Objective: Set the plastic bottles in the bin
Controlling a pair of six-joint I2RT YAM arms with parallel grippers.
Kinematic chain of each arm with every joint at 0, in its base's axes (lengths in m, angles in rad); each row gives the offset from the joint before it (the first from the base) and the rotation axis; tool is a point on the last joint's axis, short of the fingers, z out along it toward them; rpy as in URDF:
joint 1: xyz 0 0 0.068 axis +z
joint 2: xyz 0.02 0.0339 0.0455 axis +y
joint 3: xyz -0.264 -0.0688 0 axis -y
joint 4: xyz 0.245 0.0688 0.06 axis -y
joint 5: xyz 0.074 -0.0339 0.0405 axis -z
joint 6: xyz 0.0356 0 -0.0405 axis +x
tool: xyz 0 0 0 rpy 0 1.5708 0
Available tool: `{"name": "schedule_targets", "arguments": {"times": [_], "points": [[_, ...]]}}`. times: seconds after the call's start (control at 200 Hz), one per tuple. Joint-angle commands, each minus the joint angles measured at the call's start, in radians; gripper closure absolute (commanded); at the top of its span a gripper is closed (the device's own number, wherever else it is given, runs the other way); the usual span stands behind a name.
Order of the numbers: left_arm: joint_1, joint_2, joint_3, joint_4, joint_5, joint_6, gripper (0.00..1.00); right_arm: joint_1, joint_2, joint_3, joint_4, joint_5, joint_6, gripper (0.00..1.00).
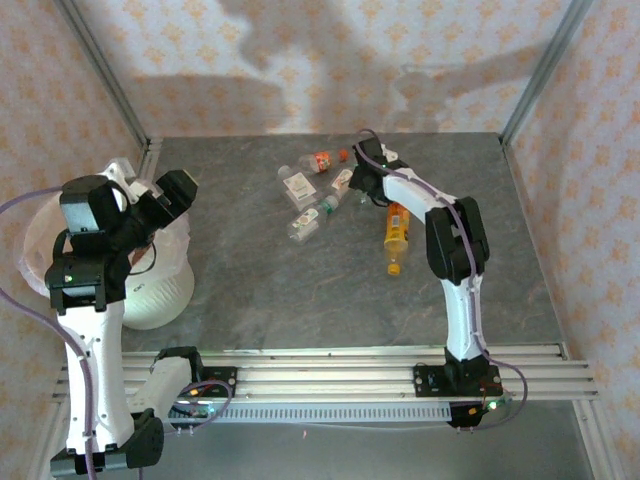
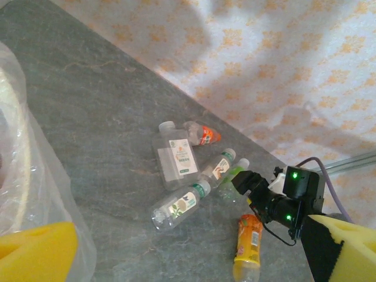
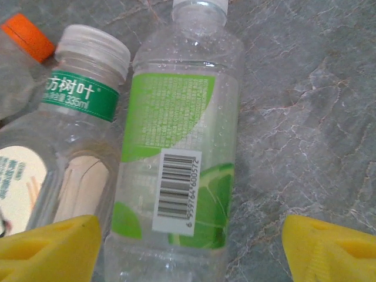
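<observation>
From above, the left end effector (image 1: 170, 195) hangs over the far rim of the bin (image 1: 160, 295), which sits just below it and toward the arm's base. The arm hides the bin's mouth, so I cannot tell how many bottles are already inside. The right end effector (image 1: 358, 180) is down among a loose cluster of bottles (image 1: 310, 195) on the tabletop (image 1: 260, 280). Most of them lie to its left, and an orange drink bottle (image 1: 397, 232) lies just behind it, toward its own base.

In the left wrist view, the left end effector (image 2: 194, 255) is spread wide with nothing between its yellow fingertips (image 2: 35, 252). The bin's bag (image 2: 41, 176) is close by its left finger. Ahead of it, well apart, six bottles lie on the tabletop, among them a flat white-labelled bottle (image 2: 175, 161) and a green-banded bottle (image 2: 176, 205).

In the right wrist view, the right end effector (image 3: 188, 249) is spread. A lime-labelled bottle (image 3: 176, 176) lies lengthwise between its fingers, cap pointing away. The bottle is close to the left finger and apart from the right one, so the fingers have not yet pinched it. The green-banded bottle (image 3: 82, 135) lies side by side with it, just outside the left finger.

Judging by this, at least six bottles remain to be moved, and the lime-labelled one looks to be next.
</observation>
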Motion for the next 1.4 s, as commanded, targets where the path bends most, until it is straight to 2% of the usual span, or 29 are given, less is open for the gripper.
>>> {"name": "schedule_targets", "arguments": {"times": [0.0,0.145,0.32,0.41,0.48,0.6,0.676,0.776,0.871,0.986,1.081,1.201,1.396], "points": [[-0.005,-0.008,-0.007,-0.045,-0.038,0.027,0.01,-0.005,0.032,0.038,-0.046,0.047,0.002,0.22],[-0.005,-0.005,-0.011,-0.057,-0.062,0.059,0.01,-0.011,0.046,0.008,0.012,0.049,0.024,0.28],[-0.005,-0.001,-0.030,-0.043,-0.061,0.053,0.01,-0.011,0.116,0.081,-0.042,0.045,0.010,0.25],[-0.004,0.001,-0.033,-0.042,-0.046,0.053,0.00,-0.011,0.102,0.057,-0.010,0.053,0.000,0.29],[-0.004,-0.002,-0.039,-0.020,0.012,0.064,0.01,-0.012,0.074,0.031,0.018,0.068,-0.016,0.36],[-0.005,-0.030,-0.071,0.100,0.189,0.040,0.01,-0.011,-0.036,-0.065,0.094,0.080,-0.059,0.45],[-0.024,-0.049,-0.102,0.199,0.233,-0.040,0.01,-0.011,-0.144,-0.147,0.156,0.058,-0.090,0.49],[-0.112,-0.048,-0.142,0.327,0.226,-0.107,0.01,-0.005,-0.301,-0.260,0.242,0.005,-0.142,0.53],[-0.263,0.000,-0.130,0.385,0.170,-0.114,0.01,-0.001,-0.426,-0.351,0.297,-0.050,-0.184,0.56],[-0.468,0.103,-0.048,0.369,0.040,-0.065,0.01,0.001,-0.573,-0.467,0.374,-0.216,-0.224,0.58],[-0.577,0.185,0.006,0.371,-0.053,-0.051,0.01,0.013,-0.672,-0.526,0.395,-0.369,-0.279,0.57],[-0.650,0.278,0.058,0.377,-0.130,-0.047,0.00,0.029,-0.777,-0.584,0.414,-0.593,-0.319,0.57],[-0.727,0.389,0.073,0.498,-0.165,-0.111,0.00,0.105,-0.902,-0.651,0.429,-0.673,-0.361,0.57]]}}
